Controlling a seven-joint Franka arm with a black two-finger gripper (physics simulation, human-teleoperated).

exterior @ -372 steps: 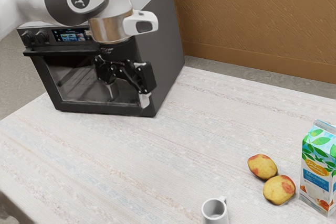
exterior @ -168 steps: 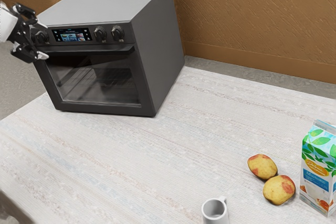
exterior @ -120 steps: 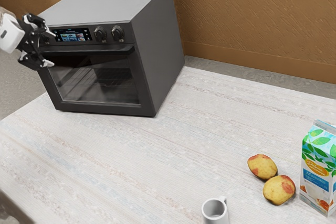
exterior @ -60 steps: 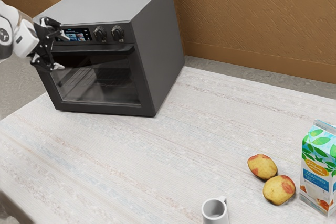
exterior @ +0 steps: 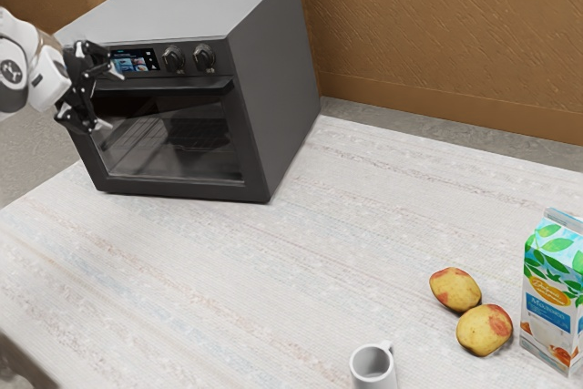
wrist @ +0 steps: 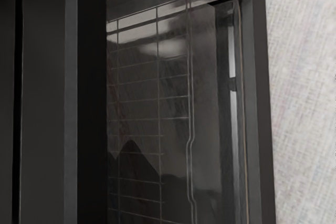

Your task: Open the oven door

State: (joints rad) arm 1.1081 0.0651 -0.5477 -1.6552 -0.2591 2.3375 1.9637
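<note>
Just in front of the black two-finger gripper (exterior: 111, 100), in the exterior view, stands the boxy dark-grey oven (exterior: 282, 88), its glass-fronted door (exterior: 173, 143) shut. The long black bar handle (exterior: 173, 86) runs away from the gripper along the door's top edge. I judge the bar rigid and smooth, the door fairly heavy and stiff at first, swinging down on a low hinge; the glass is no place to push. The bar is best taken from above and below, nearer its middle if reach allows. My white arm (exterior: 18, 66) comes in from the exterior view's left, the hand roughly level, fingers spread wide one over the other near the handle's near end. Contact I can't make out.

In the wrist view, the hand faces the door closely, with a wire rack (wrist: 159, 98) behind the glass and pale woven cloth (wrist: 304, 98) beyond the door's frame.
</note>
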